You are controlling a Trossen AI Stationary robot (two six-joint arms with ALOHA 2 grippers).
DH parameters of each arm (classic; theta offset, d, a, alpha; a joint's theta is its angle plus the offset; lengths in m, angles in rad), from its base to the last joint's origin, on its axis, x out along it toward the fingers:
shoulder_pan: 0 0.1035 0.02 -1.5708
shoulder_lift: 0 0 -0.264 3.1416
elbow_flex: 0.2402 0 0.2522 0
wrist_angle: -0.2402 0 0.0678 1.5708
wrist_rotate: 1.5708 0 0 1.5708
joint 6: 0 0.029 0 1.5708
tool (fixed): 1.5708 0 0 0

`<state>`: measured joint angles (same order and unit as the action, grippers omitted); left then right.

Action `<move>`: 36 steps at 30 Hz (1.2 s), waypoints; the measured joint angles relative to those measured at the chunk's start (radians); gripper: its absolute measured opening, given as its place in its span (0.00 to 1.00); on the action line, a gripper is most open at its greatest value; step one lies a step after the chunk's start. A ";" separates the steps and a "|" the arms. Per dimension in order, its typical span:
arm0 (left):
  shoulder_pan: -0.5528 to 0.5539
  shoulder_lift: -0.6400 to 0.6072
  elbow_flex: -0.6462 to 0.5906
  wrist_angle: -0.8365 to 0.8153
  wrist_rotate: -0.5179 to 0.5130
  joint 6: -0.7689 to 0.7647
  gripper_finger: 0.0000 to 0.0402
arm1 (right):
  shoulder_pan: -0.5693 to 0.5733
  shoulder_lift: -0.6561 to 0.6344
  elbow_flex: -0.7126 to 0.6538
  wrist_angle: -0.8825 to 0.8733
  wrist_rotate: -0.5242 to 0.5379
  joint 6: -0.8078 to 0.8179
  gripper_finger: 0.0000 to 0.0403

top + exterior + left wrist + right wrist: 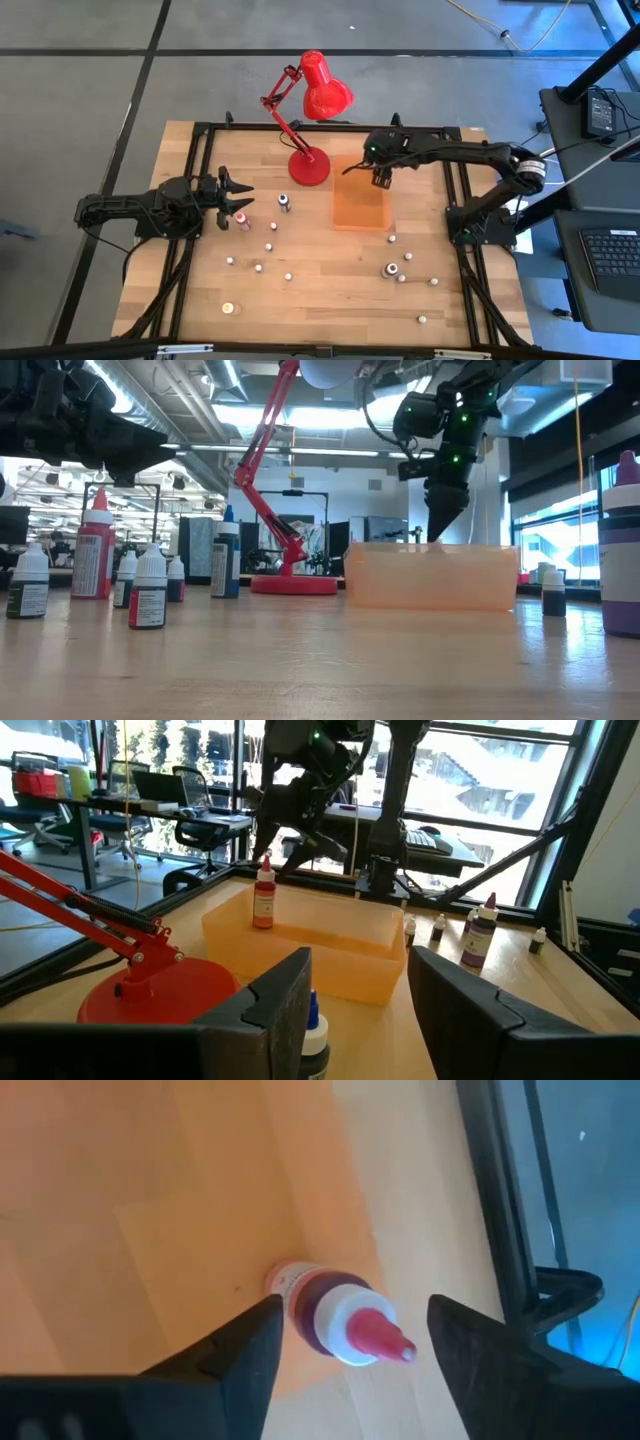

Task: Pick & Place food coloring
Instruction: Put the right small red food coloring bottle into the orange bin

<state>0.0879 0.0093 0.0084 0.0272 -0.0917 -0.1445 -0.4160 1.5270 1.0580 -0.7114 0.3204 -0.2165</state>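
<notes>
My right jaws [345, 1342] stand parted in the right wrist view, with the red food coloring bottle [335, 1318] upright between and below them in the orange tray [120, 1180], untouched. Risk: lifting off-axis could clip its red tip and topple it.

In the left wrist view, my left jaws [360, 1000] are parted with a blue-tipped bottle [313, 1038] beyond and below them; they do not touch it. Closing here would meet only air.

In the high view, loose bottles [270, 246] lie beyond the left jaws on the surface [330, 295]; a low sweep would scatter them.
</notes>
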 joint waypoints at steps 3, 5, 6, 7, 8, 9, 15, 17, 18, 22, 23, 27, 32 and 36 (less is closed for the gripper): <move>0.000 0.000 0.000 0.000 0.000 0.000 0.41 | 0.004 -0.035 0.000 -0.001 0.000 0.000 0.62; 0.000 0.000 0.000 0.000 0.000 0.000 0.41 | 0.014 -0.068 0.000 0.000 0.001 0.001 0.62; 0.000 0.000 0.000 0.000 0.000 0.000 0.41 | 0.020 -0.085 0.000 -0.001 0.004 0.001 0.62; 0.000 0.000 0.000 0.000 0.000 0.000 0.41 | 0.030 -0.106 0.000 0.000 0.013 0.002 0.62; 0.000 0.000 0.000 0.000 0.000 0.000 0.40 | 0.041 -0.129 0.000 0.001 0.024 0.002 0.63; 0.000 0.000 0.000 0.000 0.000 0.000 0.40 | 0.053 -0.152 0.000 0.001 0.035 0.002 0.63; 0.000 0.000 0.000 0.000 0.000 0.000 0.41 | 0.167 -0.260 0.000 0.003 -0.029 0.030 0.63; 0.000 0.000 0.000 0.000 0.000 -0.002 0.41 | 0.212 -0.277 0.000 -0.001 -0.099 0.079 0.62; 0.000 0.000 0.000 0.000 0.000 -0.001 0.41 | 0.238 -0.282 0.000 -0.011 -0.138 0.106 0.62; 0.000 0.000 0.000 0.000 0.000 -0.007 0.40 | 0.381 -0.281 0.000 -0.079 -0.213 0.211 0.60; 0.000 0.000 0.000 0.000 0.000 -0.011 0.40 | 0.423 -0.276 0.000 -0.093 -0.204 0.231 0.59; 0.000 0.000 0.000 0.000 0.000 -0.017 0.40 | 0.572 -0.273 0.000 -0.111 -0.139 0.320 0.56; 0.000 0.000 0.000 0.000 0.000 -0.018 0.41 | 0.694 -0.278 0.000 -0.119 -0.131 0.428 0.53; 0.000 0.000 0.000 0.000 0.000 -0.018 0.40 | 0.751 -0.277 0.000 -0.278 -0.106 0.583 0.53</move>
<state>0.0879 0.0093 0.0083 0.0271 -0.0917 -0.1623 0.3350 1.2495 1.0584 -0.9892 0.2140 0.3669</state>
